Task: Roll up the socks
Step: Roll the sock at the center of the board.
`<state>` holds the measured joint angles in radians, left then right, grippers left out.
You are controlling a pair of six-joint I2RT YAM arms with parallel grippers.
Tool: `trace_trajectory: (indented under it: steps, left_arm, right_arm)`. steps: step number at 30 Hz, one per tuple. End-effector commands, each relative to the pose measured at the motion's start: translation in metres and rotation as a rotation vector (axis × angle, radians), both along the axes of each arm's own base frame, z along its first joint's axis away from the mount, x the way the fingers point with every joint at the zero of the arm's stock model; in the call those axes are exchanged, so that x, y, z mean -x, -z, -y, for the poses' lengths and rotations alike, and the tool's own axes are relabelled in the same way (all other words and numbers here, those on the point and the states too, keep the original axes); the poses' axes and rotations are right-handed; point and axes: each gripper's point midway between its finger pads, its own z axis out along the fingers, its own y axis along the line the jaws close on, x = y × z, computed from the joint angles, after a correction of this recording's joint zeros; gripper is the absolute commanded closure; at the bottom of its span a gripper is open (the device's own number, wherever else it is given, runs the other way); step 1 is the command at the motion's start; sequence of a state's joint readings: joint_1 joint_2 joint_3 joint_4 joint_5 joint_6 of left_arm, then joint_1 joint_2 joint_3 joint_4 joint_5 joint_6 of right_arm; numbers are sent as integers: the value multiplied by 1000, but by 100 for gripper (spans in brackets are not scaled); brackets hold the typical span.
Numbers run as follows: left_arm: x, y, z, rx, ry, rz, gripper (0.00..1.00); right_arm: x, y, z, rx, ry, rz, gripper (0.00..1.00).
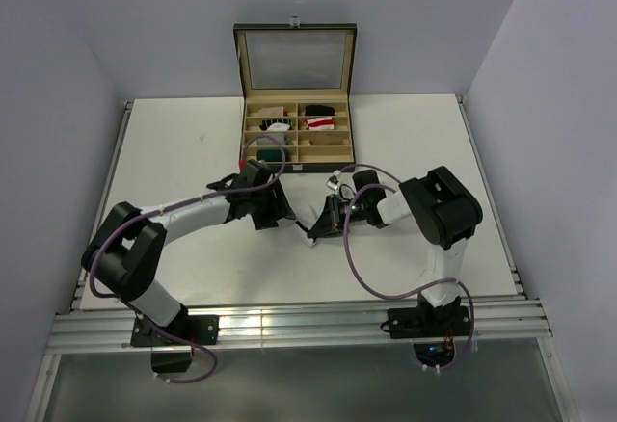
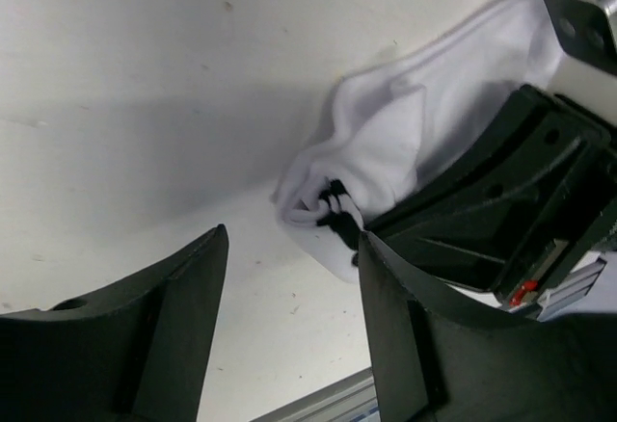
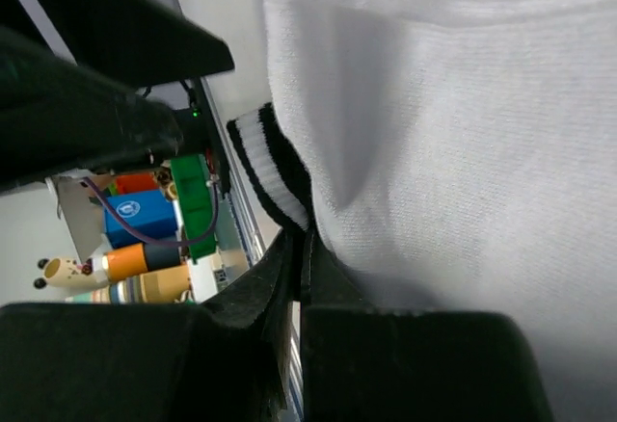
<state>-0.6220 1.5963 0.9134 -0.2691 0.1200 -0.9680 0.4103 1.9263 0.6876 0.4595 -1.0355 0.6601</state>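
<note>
The white sock [image 2: 395, 138] with two dark cuff stripes lies on the table between the two grippers; it also fills the right wrist view [image 3: 463, 133]. My right gripper [image 3: 301, 253] is shut on the sock's edge beside the striped cuff [image 3: 272, 167]; in the top view the right gripper [image 1: 320, 227] is at mid-table. My left gripper [image 2: 289, 282] is open and empty, just short of the cuff, and shows in the top view [image 1: 280, 214] too. The red-and-white sock [image 1: 321, 112] and the tan sock [image 1: 326, 138] lie in the box.
An open compartment box [image 1: 295, 159] with a raised glass lid stands at the back middle and holds several small bundles, one of them teal [image 1: 270, 155]. The table's front rail [image 1: 289, 321] runs well in front of both grippers.
</note>
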Motion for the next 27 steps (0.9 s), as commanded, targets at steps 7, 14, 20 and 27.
trace_trajectory:
  steps: [7,14,20,27]
  left_arm:
    - [9,5,29,40,58,2,45]
    - [11,32,29,-38,87,-61,55]
    - [9,48,27,-121,121,-97,58]
    - [14,60,20,-196,162,-118,58]
  right_arm:
    - [7,31,8,69,55,-131,100]
    - [4,35,12,117,70,-116,100]
    - [-6,24,19,207,87,25,83]
    - [-26,-12,30,444,156,392,65]
